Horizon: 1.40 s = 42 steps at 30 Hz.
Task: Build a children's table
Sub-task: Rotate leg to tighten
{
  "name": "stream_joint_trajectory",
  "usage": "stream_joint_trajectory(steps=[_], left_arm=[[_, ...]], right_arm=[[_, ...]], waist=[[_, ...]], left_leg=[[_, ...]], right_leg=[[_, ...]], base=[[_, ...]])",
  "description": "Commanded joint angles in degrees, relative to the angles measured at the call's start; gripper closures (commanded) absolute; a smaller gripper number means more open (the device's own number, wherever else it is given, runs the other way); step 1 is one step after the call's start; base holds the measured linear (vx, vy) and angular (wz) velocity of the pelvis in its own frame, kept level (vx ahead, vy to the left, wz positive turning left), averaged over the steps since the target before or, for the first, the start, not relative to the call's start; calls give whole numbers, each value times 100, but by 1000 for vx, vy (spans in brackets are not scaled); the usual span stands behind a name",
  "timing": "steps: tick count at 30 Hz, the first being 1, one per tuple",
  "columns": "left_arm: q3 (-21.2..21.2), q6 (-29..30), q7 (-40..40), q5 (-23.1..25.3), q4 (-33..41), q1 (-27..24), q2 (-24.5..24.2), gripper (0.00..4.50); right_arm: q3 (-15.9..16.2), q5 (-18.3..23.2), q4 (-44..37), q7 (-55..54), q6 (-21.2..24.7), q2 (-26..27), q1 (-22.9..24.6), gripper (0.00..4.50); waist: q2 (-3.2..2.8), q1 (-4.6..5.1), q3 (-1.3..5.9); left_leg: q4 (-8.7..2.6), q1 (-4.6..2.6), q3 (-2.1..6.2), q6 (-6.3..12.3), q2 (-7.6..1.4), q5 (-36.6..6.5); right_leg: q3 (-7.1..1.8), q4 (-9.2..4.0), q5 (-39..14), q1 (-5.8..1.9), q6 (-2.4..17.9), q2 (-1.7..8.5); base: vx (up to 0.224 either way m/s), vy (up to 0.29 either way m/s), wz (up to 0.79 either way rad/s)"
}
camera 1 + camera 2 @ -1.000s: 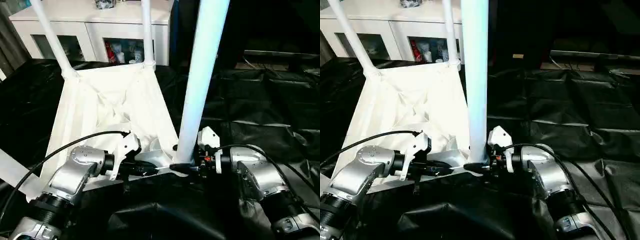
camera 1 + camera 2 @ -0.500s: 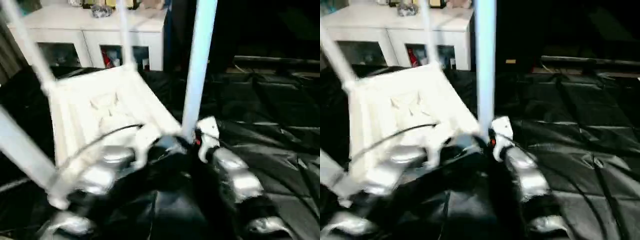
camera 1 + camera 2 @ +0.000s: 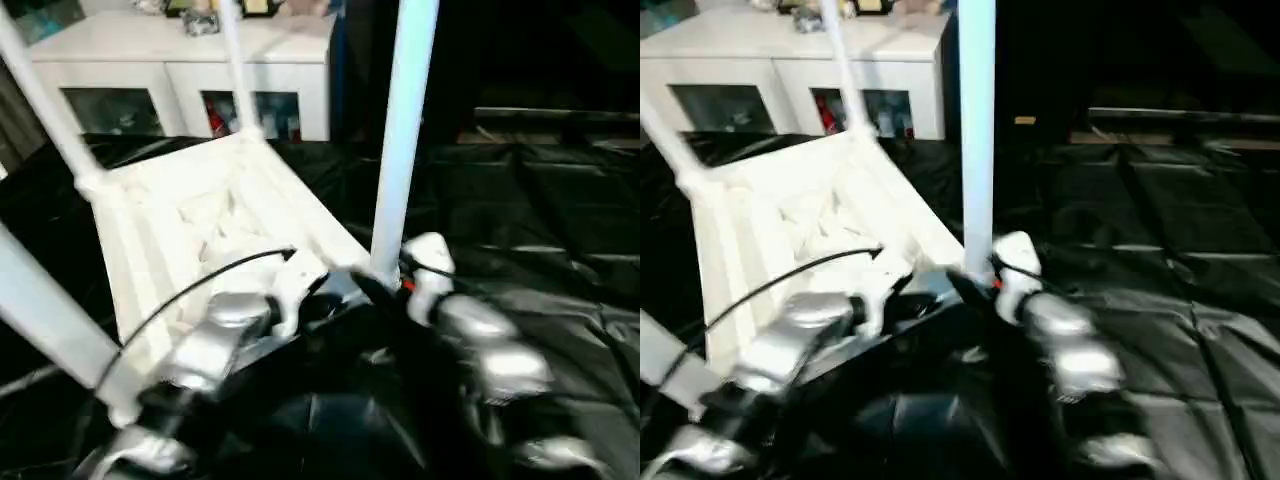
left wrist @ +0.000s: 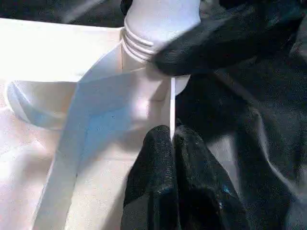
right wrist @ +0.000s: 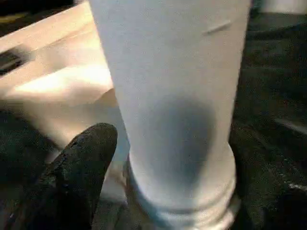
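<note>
The white children's table lies upside down on black sheeting, its ribbed underside (image 3: 215, 215) facing up. Two far legs (image 3: 232, 60) stand in their corner sockets, and a near-left leg (image 3: 45, 310) crosses the picture's left edge. The near-right leg (image 3: 400, 150) stands upright in its corner socket (image 4: 144, 62). My left gripper (image 4: 171, 140) is shut on the thin rim of the table top right beside that socket. My right gripper (image 5: 182, 187) closes around the base of the near-right leg, one black finger (image 5: 81, 163) against its side.
A white cabinet with glass doors (image 3: 180, 60) stands behind the table. Crumpled black sheeting (image 3: 540, 200) covers the floor to the right and in front. A black cable (image 3: 200, 285) loops from my left forearm over the table top.
The camera has moved, so the whole picture has shifted. Both grippers keep their holds at the near-right corner, and the near-left leg now shows further into the picture.
</note>
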<state>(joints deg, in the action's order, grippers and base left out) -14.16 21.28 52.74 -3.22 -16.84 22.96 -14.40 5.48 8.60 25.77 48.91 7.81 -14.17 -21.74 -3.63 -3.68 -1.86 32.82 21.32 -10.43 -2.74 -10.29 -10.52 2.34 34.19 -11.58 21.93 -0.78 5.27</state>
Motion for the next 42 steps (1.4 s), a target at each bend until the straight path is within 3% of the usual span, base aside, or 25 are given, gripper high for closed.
stream_joint_trajectory(steps=[1, 4, 6, 7, 9, 10, 15, 16, 17, 19, 24, 25, 26, 27, 29, 30, 32, 33, 34, 37, 38, 39, 40, 41, 42], left_arm=[[-155, -213, 355, -272, 204, 47, 38, 450], [-198, -108, 942, -387, 389, -2, -332, 450], [-198, -108, 942, -387, 389, -2, -332, 450], [-225, -28, 1299, -458, 496, -27, -590, 450], [-219, -27, 1426, -482, 505, -36, -717, 450], [-207, -33, 1510, -496, 505, -43, -795, 450], [-174, -120, 1624, -450, 480, -62, -989, 450], [-146, -95, 1603, -475, 517, -83, -999, 450], [-134, -71, 1590, -487, 560, -105, -1009, 450], [-130, -52, 1554, -489, 609, -149, -1009, 450], [-157, -69, 1350, -419, 598, -206, -963, 450], [-123, -79, 1080, -335, 482, -158, -853, 450], [-86, -83, 866, -279, 382, -112, -753, 450], [-35, -103, 601, -218, 255, -41, -611, 450], [13, -122, 315, -159, 110, 46, -439, 450], [35, -130, 177, -133, 39, 90, -352, 450], [99, -161, -526, -18, -310, 320, 129, 450], [99, -161, -526, -18, -310, 320, 129, 450], [151, -159, -1088, 35, -577, 513, 559, 450], [146, -167, -1464, 44, -725, 652, 939, 450], [101, -177, -1519, 24, -737, 693, 1102, 450], [101, -177, -1519, 24, -737, 693, 1102, 450], [62, -207, -1524, 48, -755, 724, 1261, 450], [44, -224, -1507, 54, -768, 732, 1283, 450], [31, -237, -1494, 58, -777, 738, 1299, 450]], right_arm=[[644, 180, -242, 877, 100, 73, 84, 74], [674, 189, -275, 1479, 25, -316, 37, 74], [674, 189, -275, 1479, 25, -316, 37, 74], [660, 173, -265, 1806, 31, -499, -20, 74], [662, 155, -222, 1909, 17, -556, -62, 74], [675, 161, -201, 1979, 17, -600, -90, 99], [705, 158, -56, 2040, -50, -559, -210, 125], [740, 147, -49, 2063, -69, -532, -216, 148], [765, 131, -36, 2090, -83, -504, -219, 148], [802, 105, -9, 2119, -91, -466, -223, 165], [831, 90, -26, 2042, -53, -433, -167, 181], [805, 8, 19, 1786, -63, -386, -129, 183], [776, -79, 75, 1529, -105, -335, -102, 183], [706, -203, 190, 1095, -180, -229, -84, 183], [623, -328, 301, 593, -244, -94, -59, 183], [581, -387, 352, 345, -272, -25, -46, 183], [377, -526, 478, -723, -233, 378, 41, 184], [377, -526, 478, -723, -233, 378, 41, 184], [261, -572, 492, -1400, -83, 718, 93, 184], [232, -621, 577, -1915, 19, 1056, 49, 184], [309, -648, 610, -1985, -34, 1212, 3, 184], [309, -648, 610, -1985, -34, 1212, 3, 184], [440, -675, 603, -1894, -172, 1350, -24, 184], [477, -670, 586, -1853, -207, 1370, -24, 184], [505, -666, 573, -1823, -233, 1384, -24, 128]], waist=[[83, -6, 305], [128, -14, 312], [85, -12, 322], [152, -21, 334], [121, -40, 332], [114, -56, 312], [125, -107, 272], [288, -102, 254], [236, -139, 245], [215, -130, 239], [243, -114, 244], [160, -124, 239], [187, -105, 231], [217, -98, 214], [199, -82, 192], [185, -55, 188], [194, -52, 192], [36, -56, 203], [109, -4, 177], [113, 1, 170], [59, 37, 155], [22, 53, 173], [13, 55, 202], [18, 57, 208], [14, 46, 235]], left_leg=[[-322, -22, 62, 586, -240, -797], [-291, -7, 53, 686, -244, -581], [-278, -20, 57, 734, -268, -541], [-256, -8, 57, 784, -266, -424], [-244, -4, 52, 834, -266, -352], [-246, -13, 48, 816, -275, -439], [-286, -43, 23, 548, -292, -885], [-304, -28, -2, 456, -295, -999], [-312, -35, 4, 393, -301, -1034], [-318, -49, -3, 324, -309, -1022], [-304, -42, -8, 324, -293, -937], [-302, -47, -1, 326, -290, -934], [-307, -49, -16, 322, -290, -958], [-315, -49, -14, 269, -284, -1070], [-344, -56, -14, 164, -281, -1272], [-370, -86, 7, -53, -272, -1626], [-386, -77, 24, -95, -273, -1736], [-387, -98, 38, -166, -271, -1769], [-401, -133, 41, -263, -249, -2101], [-403, -139, 63, -199, -233, -2214], [-416, -126, 65, -183, -228, -2244], [-412, -138, 76, -175, -222, -2288], [-416, -100, 86, -120, -217, -2140], [-412, -101, 73, -82, -218, -2070], [-404, -86, 69, -7, -220, -1882]], right_leg=[[-164, -362, -458, -187, 1382, 266], [-132, -297, -110, -209, 1547, 246], [-126, -270, 35, -188, 1623, 240], [-122, -236, 210, -197, 1677, 240], [-114, -222, 253, -181, 1700, 235], [-112, -228, 130, -160, 1714, 231], [-150, -273, -384, -125, 1650, 251], [-160, -292, -567, -136, 1578, 255], [-174, -283, -749, -124, 1528, 286], [-179, -283, -707, -101, 1497, 268], [-180, -249, -350, -124, 1512, 253], [-179, -246, -328, -116, 1528, 256], [-181, -270, -324, -108, 1524, 242], [-184, -283, -435, -108, 1523, 240], [-195, -331, -765, -101, 1470, 258], [-196, -385, -1334, -97, 1322, 270], [-209, -409, -1628, -84, 1175, 286], [-213, -408, -1652, -77, 1143, 280], [-198, -470, -2046, -61, 1034, 262], [-199, -535, -2559, -60, 858, 294], [-199, -568, -2681, -51, 792, 288], [-188, -585, -2723, -51, 751, 287], [-185, -558, -2566, -92, 740, 287], [-188, -567, -2478, -81, 745, 281], [-192, -545, -2233, -101, 785, 282]], base=[[0, 0, 0], [0, 0, 0], [0, 0, 0], [0, 0, 0], [0, 0, 0], [0, 0, 0], [0, 0, 0], [0, 0, 0], [0, 0, 0], [0, 0, 0], [0, 0, 0], [0, 0, 0], [0, 0, 0], [0, 0, 0], [0, 0, 0], [0, 0, 0], [-26, -1, 0], [0, 0, 0], [0, 0, 0], [0, 0, 0], [0, 0, 0], [0, 0, 0], [0, 0, 0], [0, 0, 0], [0, 0, 0]])
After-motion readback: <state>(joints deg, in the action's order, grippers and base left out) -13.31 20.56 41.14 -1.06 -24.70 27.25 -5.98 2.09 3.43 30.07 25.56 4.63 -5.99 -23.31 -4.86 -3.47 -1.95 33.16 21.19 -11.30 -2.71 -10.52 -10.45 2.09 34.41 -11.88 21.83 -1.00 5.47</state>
